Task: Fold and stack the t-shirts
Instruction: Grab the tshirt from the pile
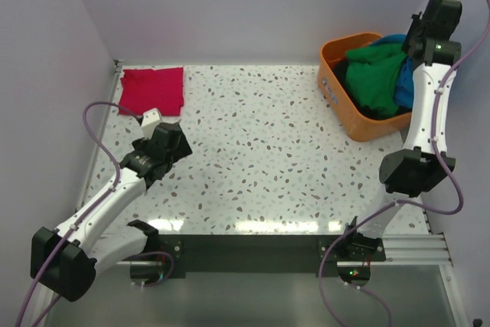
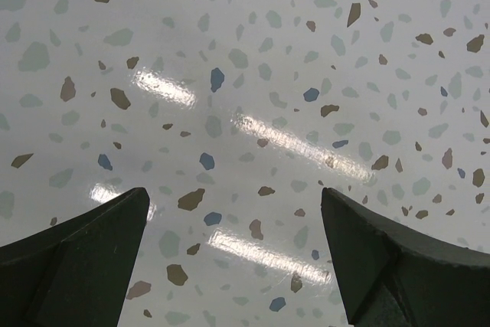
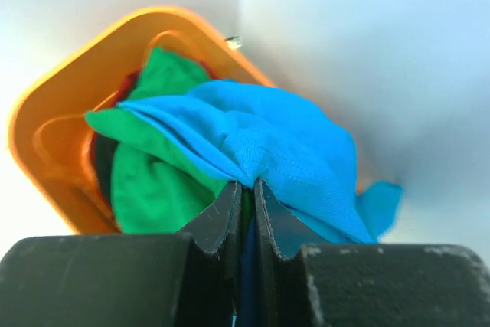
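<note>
- Right wrist view: fold of blue t-shirt (image 3: 283, 143) clamped between the closed fingers of right gripper (image 3: 243, 193), directly above orange bin (image 3: 46, 135).
- Rest of the blue cloth trailing down into the bin, draped over green t-shirt (image 3: 142, 181); not yet clear of the rim.
- Left gripper (image 2: 233, 197): jaws apart, nothing between, over bare table (image 2: 245, 74) well left of the bin.
- Red t-shirt (image 1: 152, 90): folded flat, far left of the bin.
- Judged next: open right gripper, then grasp blue t-shirt again. Right arm much the nearer; left arm well apart from the bin.
- Risk: green t-shirt snagged and dragged out too.
</note>
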`<state>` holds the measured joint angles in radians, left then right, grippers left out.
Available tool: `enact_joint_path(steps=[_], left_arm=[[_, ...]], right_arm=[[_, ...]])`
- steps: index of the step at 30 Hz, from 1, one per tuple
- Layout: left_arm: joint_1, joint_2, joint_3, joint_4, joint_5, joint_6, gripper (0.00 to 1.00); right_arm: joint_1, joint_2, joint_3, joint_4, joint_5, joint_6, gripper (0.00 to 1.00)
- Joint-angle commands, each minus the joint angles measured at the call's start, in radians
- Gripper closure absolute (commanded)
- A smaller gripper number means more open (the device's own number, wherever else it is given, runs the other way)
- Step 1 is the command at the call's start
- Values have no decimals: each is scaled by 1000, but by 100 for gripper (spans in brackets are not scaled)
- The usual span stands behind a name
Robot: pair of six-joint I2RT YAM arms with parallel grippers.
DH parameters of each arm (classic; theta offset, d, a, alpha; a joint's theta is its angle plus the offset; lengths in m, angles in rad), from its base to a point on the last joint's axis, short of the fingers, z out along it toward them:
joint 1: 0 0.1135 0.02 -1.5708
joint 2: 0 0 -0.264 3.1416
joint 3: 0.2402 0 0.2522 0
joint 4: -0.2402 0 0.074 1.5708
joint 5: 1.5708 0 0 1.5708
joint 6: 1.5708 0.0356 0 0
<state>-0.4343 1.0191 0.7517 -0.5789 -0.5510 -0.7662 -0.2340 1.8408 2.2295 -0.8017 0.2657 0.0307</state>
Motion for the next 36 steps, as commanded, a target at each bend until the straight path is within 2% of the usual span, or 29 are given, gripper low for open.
enact_joint_path(steps=[1, 5, 8, 10, 11, 15, 16, 20, 25, 27, 31, 36], left_arm=[[-3, -17, 11, 51, -4, 10, 0], [-3, -11, 8, 56, 2, 11, 0], [-3, -5, 3, 59, 5, 11, 0], [-3, -1, 3, 57, 5, 11, 0], [-3, 1, 3, 57, 0, 13, 0], [-3, 9, 3, 66, -3, 11, 0], [-3, 9, 3, 70, 0, 11, 0], [-3, 19, 3, 71, 0, 16, 0], [-3, 24, 0, 71, 2, 16, 0], [-3, 22, -2, 74, 3, 22, 0], [-3, 21, 3, 74, 2, 25, 0], [-3, 22, 0, 76, -1, 24, 0]], right_arm=[[-1, 6, -47, 6, -142, -2, 100], [-1, 28, -141, -16, -285, 0, 100], [-1, 40, -198, -14, -269, -2, 96], [-1, 41, -209, -22, -246, -2, 83], [-1, 38, -215, -25, -229, -2, 70], [-1, 14, -223, -31, -203, -8, 39], [-1, 9, -223, -34, -206, 0, 37], [-1, -2, -228, -50, -218, 14, 38], [-2, 15, -240, -83, -123, 66, 39], [-1, -24, -289, -59, -178, 75, 44], [-2, -81, -370, 12, -328, 72, 44], [-1, -97, -347, -1, -306, 72, 44]])
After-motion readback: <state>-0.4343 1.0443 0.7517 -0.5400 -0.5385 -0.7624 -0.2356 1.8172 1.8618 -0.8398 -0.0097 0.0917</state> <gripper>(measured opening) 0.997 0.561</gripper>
